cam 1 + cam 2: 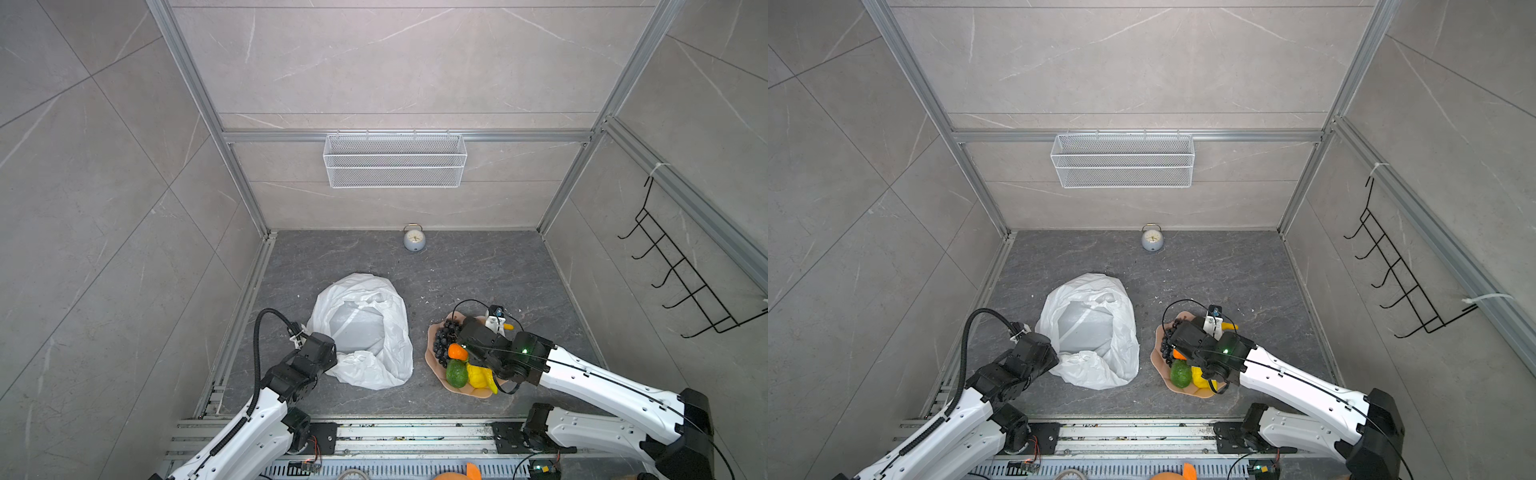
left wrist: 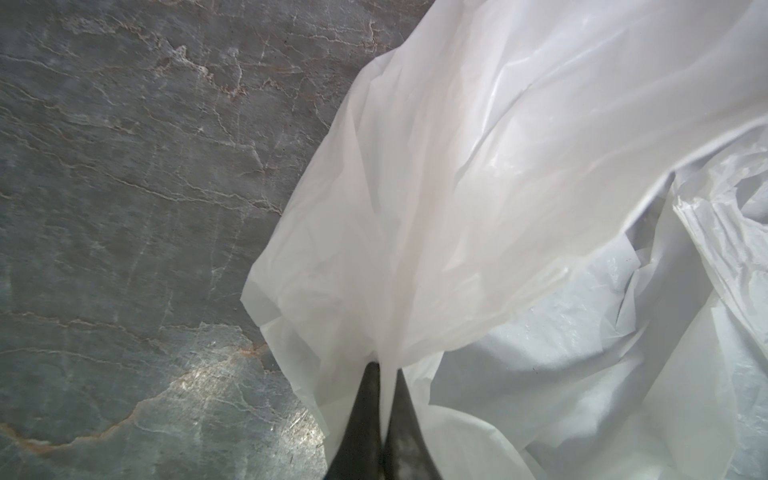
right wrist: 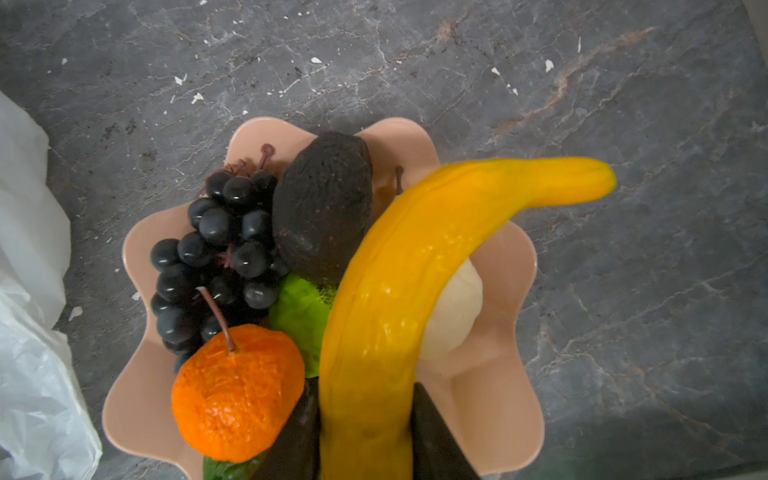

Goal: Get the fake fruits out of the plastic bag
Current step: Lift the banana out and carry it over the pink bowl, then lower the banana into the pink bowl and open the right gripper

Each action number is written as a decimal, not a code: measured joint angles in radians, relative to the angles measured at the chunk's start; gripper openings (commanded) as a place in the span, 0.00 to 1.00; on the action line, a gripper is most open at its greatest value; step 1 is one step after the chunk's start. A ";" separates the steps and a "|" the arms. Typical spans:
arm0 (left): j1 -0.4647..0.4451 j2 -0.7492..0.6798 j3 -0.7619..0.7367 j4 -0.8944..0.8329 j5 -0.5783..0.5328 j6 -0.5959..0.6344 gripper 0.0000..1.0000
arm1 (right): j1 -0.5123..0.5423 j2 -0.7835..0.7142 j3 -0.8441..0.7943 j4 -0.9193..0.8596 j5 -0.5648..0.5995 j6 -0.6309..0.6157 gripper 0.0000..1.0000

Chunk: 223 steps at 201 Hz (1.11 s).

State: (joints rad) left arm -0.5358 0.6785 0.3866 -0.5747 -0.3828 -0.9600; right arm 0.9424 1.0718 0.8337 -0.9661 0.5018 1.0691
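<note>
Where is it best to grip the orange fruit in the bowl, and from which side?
Take the orange fruit by its round body, from above: it lies on top of the pile near the rim of the bowl, uncovered; the stem looks too thin.

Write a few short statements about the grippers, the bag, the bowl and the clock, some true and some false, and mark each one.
1. The left gripper is shut on an edge of the plastic bag. True.
2. The right gripper is open and holds nothing. False: it is shut on the banana, over the bowl.
3. The grape bunch lies in the bowl. True.
4. The alarm clock stands inside the plastic bag. False: it stands by the back wall, apart from the bag.
</note>
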 measured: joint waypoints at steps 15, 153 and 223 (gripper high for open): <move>0.000 -0.006 0.000 0.000 0.000 0.000 0.00 | -0.002 0.018 -0.015 0.017 -0.003 0.026 0.35; 0.004 -0.051 0.000 -0.016 0.000 0.000 0.00 | -0.028 0.111 -0.030 0.103 -0.038 0.084 0.50; 0.004 -0.033 0.000 -0.014 0.000 0.001 0.00 | -0.029 0.102 -0.018 0.050 -0.024 0.084 0.60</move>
State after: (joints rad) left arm -0.5320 0.6456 0.3866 -0.5888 -0.3832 -0.9592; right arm 0.9138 1.1740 0.8154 -0.9161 0.4782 1.1530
